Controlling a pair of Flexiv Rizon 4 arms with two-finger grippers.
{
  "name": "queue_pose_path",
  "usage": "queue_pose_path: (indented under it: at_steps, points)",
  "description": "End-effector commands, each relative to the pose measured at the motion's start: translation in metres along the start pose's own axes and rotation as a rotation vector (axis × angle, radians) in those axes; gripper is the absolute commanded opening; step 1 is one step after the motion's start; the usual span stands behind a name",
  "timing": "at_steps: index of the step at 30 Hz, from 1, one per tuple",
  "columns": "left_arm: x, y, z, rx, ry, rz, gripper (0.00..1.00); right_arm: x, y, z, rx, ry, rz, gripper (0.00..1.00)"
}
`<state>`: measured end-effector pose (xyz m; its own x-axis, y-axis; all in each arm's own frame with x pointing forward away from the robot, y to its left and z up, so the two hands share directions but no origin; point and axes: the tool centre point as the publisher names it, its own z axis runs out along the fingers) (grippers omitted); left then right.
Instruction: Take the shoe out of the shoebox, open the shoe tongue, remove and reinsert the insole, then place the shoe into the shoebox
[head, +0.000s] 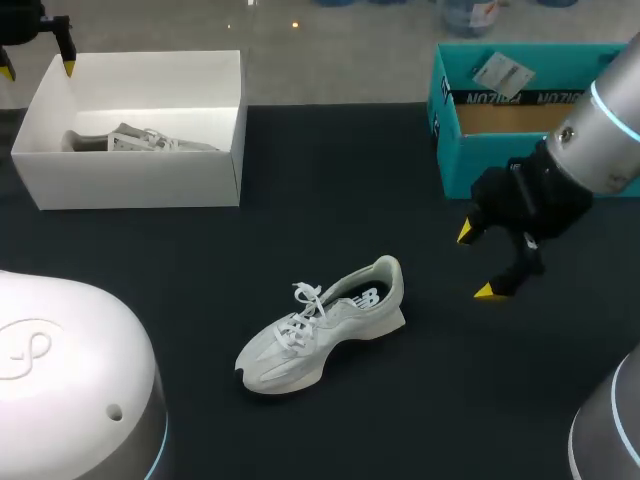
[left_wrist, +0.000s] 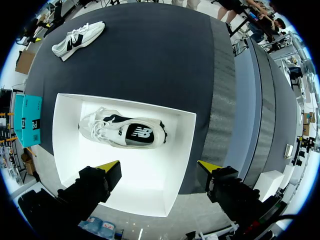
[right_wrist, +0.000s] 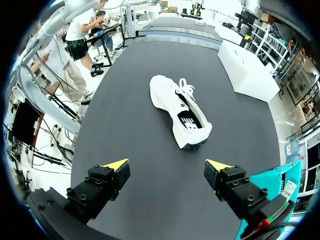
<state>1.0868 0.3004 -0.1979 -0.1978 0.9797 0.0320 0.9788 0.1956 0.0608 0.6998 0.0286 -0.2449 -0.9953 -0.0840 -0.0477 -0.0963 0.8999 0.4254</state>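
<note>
A white shoe (head: 325, 325) lies on its sole on the black table, toe toward the front left; in the right wrist view this shoe (right_wrist: 181, 110) is ahead of my right gripper (right_wrist: 168, 165). That right gripper (head: 475, 262) hangs open and empty to the shoe's right. A white shoebox (head: 60, 180) stands at the back left with a second white shoe (head: 145, 140) inside. My left gripper (head: 38, 68) hovers open over the box's far left corner. Below my left gripper (left_wrist: 160, 166) in its wrist view is the boxed shoe (left_wrist: 122, 131), lying on its sole in the shoebox (left_wrist: 185, 150).
A teal cardboard box (head: 452, 150) stands open at the back right, just behind my right gripper; it also shows as the teal box (left_wrist: 27, 120) and the teal box (right_wrist: 280, 185). My arms' pale housings fill the front corners.
</note>
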Motion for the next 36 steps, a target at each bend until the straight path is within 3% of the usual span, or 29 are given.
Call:
queue_pose_path:
  at_steps: [1,9,19,26,36]
  points:
    - [0.0,0.0,0.0,-0.001,0.001,0.0,1.0,0.001,-0.003,0.002,-0.038,-0.004,-0.001,1.0]
    - [0.0,0.0,0.0,-0.001,0.001,0.0,1.0,0.001,-0.003,0.002,-0.038,-0.004,-0.001,1.0]
    - [0.0,0.0,0.0,-0.001,0.001,0.0,1.0,0.004,-0.051,-0.01,-0.216,-0.067,-0.051,1.0]
    - [0.0,0.0,0.0,-0.001,0.001,0.0,1.0,0.003,-0.073,-0.005,-0.198,-0.073,-0.003,1.0]
    - [0.0,0.0,0.0,-0.001,0.001,0.0,1.0,-0.01,-0.085,0.006,-0.223,-0.116,0.003,1.0]
